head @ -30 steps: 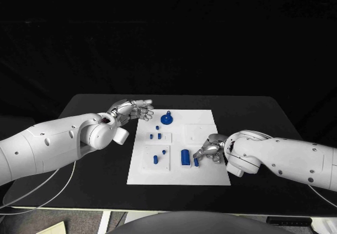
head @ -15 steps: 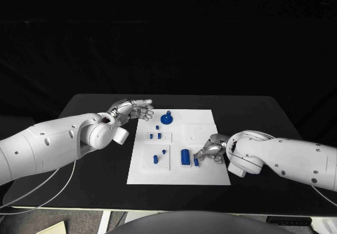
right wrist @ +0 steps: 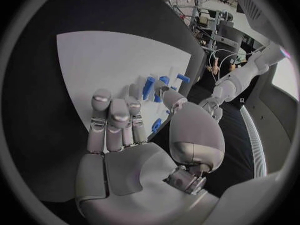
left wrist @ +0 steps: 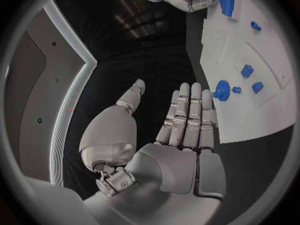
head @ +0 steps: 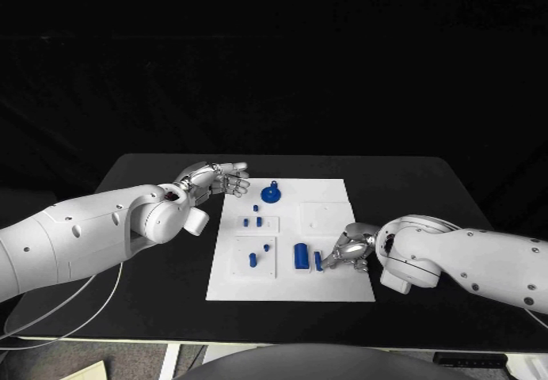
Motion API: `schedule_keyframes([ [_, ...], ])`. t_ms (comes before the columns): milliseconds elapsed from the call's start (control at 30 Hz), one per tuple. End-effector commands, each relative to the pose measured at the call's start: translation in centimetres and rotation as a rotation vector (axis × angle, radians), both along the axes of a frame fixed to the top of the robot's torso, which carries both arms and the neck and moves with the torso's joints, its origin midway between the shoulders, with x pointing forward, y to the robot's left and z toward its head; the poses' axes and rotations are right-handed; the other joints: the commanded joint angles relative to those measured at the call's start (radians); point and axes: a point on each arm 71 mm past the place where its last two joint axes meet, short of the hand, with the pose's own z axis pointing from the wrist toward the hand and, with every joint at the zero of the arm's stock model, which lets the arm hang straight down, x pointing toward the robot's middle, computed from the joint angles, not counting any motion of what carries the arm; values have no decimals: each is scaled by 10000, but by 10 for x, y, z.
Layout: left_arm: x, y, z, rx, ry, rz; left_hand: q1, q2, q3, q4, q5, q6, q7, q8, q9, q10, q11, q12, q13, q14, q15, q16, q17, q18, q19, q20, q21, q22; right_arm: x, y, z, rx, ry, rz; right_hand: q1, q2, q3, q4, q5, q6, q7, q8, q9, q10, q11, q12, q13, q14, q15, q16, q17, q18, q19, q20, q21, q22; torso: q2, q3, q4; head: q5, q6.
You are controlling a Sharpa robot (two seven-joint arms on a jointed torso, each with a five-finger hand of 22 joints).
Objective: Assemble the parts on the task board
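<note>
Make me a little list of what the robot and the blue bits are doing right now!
Table: black table
Board: white task board, flat in the middle of the table
Blue parts: a round part at the far end, small pegs mid-board, a long block near the right hand
Left hand: open, holding nothing, beside the board's far left corner
Right hand: over the board's right side, fingertips at a small blue part; grip unclear

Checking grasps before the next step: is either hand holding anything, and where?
Left hand is open and holds nothing. Right hand is at a small blue part, but a hold cannot be told.
</note>
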Motion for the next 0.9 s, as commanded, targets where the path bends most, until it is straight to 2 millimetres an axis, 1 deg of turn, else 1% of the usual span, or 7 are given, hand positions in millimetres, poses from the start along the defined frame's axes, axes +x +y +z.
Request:
schedule_keyframes([
  [33, -1, -2, 1, -74, -60, -143, -47, 81, -10, -70, 0, -7, -48, 31, -13, 31, -23, 6, -11, -7, 49, -68, 14, 101, 67, -14, -68, 10, -3, 3, -1, -42, 120, 673, 131, 17, -34, -92, -67, -20, 51, -24, 12, -35, 19, -40, 16, -24, -70, -36, 8, 160, -3, -40, -40, 129, 9, 2, -1, -15, 3],
  [400, -1, -3, 1, -78, -54, -158, -47, 81, -10, -73, 0, -4, -49, 33, -13, 34, -24, 7, -11, -5, 49, -70, 17, 101, 68, -14, -69, 13, -3, 7, -2, -180, -82, 769, 165, 88, -73, -126, -73, -14, 50, -19, 21, -31, 18, -40, 17, -24, -70, -34, 10, 160, -2, -37, -44, 125, 6, -8, 10, -23, -7],
  [467, -1, -3, 1, -81, -56, -164, -48, 81, -10, -73, 0, -3, -49, 34, -13, 35, -25, 8, -11, -5, 49, -71, 18, 101, 68, -14, -69, 13, -3, 8, -2, -200, -104, 799, 0, 334, -71, 61, -88, 7, 49, -9, 27, -18, 18, -42, 14, -24, -68, -37, 8, 160, 10, -21, -53, 114, 8, -10, 10, -24, -11],
  [633, -1, -3, 1, -80, -55, -164, -50, 83, -10, -73, 0, -2, -50, 35, -13, 37, -25, 9, -11, -4, 49, -73, 20, 101, 69, -14, -70, 14, -3, 11, -3, -298, -161, 917, 8, 449, -30, 102, -83, 12, 40, -8, 32, -8, 9, -42, 14, -22, -74, -34, 9, 160, 11, -26, -57, 112, 5, -13, 10, -25, -17],
  [733, -1, -3, 1, -77, -54, -158, -52, 84, -10, -72, 0, -1, -50, 36, -13, 38, -26, 9, -12, -4, 49, -74, 21, 101, 69, -13, -70, 15, -2, 12, -3, -375, -238, 941, 99, 536, 5, 33, -78, 15, 35, -8, 35, -2, 4, -41, 16, -21, -78, -29, 12, 160, 5, -35, -54, 119, 4, -12, 12, -27, -50],
  [800, -1, -2, 1, -76, -52, -156, -54, 85, -10, -71, 0, 0, -50, 36, -13, 39, -26, 9, -12, -4, 49, -74, 22, 100, 69, -13, -71, 15, -2, 12, -4, -405, -253, 881, 173, 597, 40, -29, -80, 19, 33, -8, 36, 3, 2, -41, 18, -22, -80, -28, 12, 160, -1, -39, -53, 123, 4, -12, 12, -27, -50],
  [900, -1, -2, 1, -68, -52, -141, -56, 87, -10, -70, 0, 1, -50, 37, -13, 40, -26, 10, -12, -3, 49, -76, 23, 100, 70, -13, -71, 16, -1, 11, -4, -490, -423, 832, 211, 688, 125, -23, -88, 30, 31, -5, 39, 10, 0, -44, 17, -23, -81, -28, 12, 160, 0, -37, -56, 122, 9, -9, 8, -17, -57],
])
